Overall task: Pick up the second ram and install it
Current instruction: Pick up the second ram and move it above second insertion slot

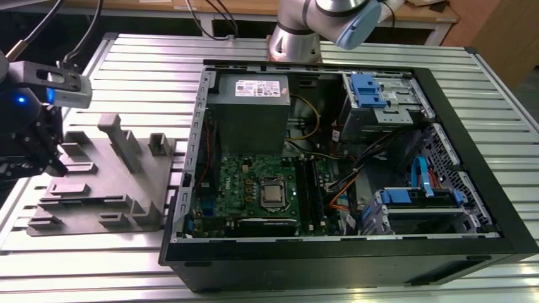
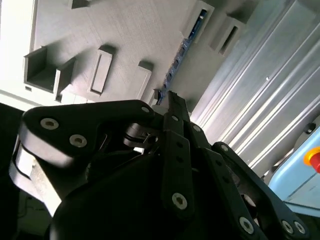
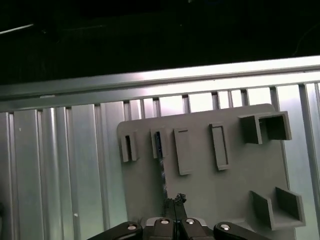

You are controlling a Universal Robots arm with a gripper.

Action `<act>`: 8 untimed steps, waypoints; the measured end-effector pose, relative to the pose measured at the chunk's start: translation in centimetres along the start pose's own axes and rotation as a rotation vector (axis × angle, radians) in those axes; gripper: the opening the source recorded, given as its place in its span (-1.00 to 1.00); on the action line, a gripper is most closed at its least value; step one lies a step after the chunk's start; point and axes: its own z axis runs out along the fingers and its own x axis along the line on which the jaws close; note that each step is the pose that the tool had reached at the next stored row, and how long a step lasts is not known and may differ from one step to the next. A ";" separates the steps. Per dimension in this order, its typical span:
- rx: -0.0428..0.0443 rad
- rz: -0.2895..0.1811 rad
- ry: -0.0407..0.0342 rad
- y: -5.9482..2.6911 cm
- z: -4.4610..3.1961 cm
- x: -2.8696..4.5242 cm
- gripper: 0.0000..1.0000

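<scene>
One gripper (image 2: 170, 101) closed above second ram (image 2: 182, 50), over grey tray (image 2: 125, 30)

End effector (image 3: 175, 200) at the grey holder tray (image 3: 240, 180) on the ribbed desk (image 3: 60, 165).
It holds nothing, above the second ram (image 3: 162, 175); the strip runs toward its twelve o'clock into a slot (image 3: 159, 144).

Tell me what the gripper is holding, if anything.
The gripper appears shut on nothing, above the second ram; the ram's far end reaches a slot of the grey fixture.
</scene>
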 end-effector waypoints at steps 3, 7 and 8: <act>0.0001 -0.034 0.0013 0.00 0.02 0.00 -0.86; 0.0002 -0.034 0.0008 0.00 0.04 0.00 -0.86; 0.0016 -0.034 -0.0015 0.02 0.11 0.01 -0.86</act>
